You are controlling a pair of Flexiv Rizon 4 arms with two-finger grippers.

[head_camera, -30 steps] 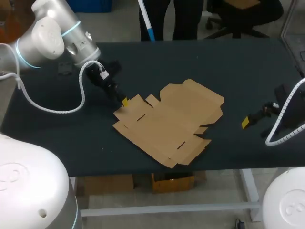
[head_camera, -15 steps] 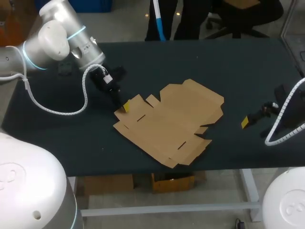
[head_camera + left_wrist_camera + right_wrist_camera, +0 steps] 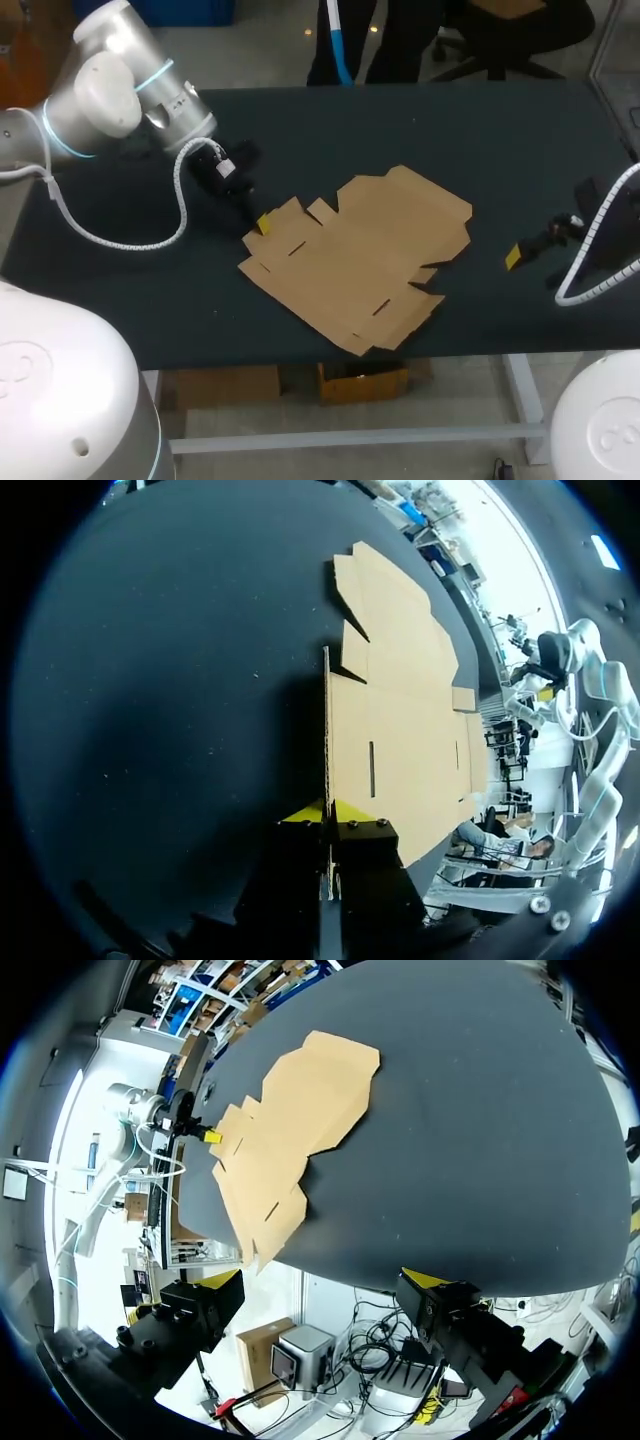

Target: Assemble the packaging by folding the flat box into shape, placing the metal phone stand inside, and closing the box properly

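The flat brown cardboard box (image 3: 365, 255) lies unfolded on the dark table (image 3: 500, 150), a little left of the middle. My left gripper (image 3: 262, 224) is at its far-left corner flap, shut on that flap. In the left wrist view the flap's edge (image 3: 327, 730) runs straight in between the yellow tips of my left gripper (image 3: 326, 810), and the rest of the box (image 3: 400, 710) lies flat beyond. My right gripper (image 3: 513, 257) stands open near the table's right side, apart from the box. Its own view shows the right gripper (image 3: 322, 1280) holding nothing, with the box (image 3: 290, 1120) far ahead. No phone stand is in view.
The box's nearest corner (image 3: 360, 348) lies close to the table's front edge. Bare dark tabletop stretches behind the box and between it and my right gripper. My left arm's white cable (image 3: 110, 235) hangs over the table's left part.
My left gripper's fingers have closed onto the box's corner flap, and the left wrist has turned slightly. The right arm has kept still.
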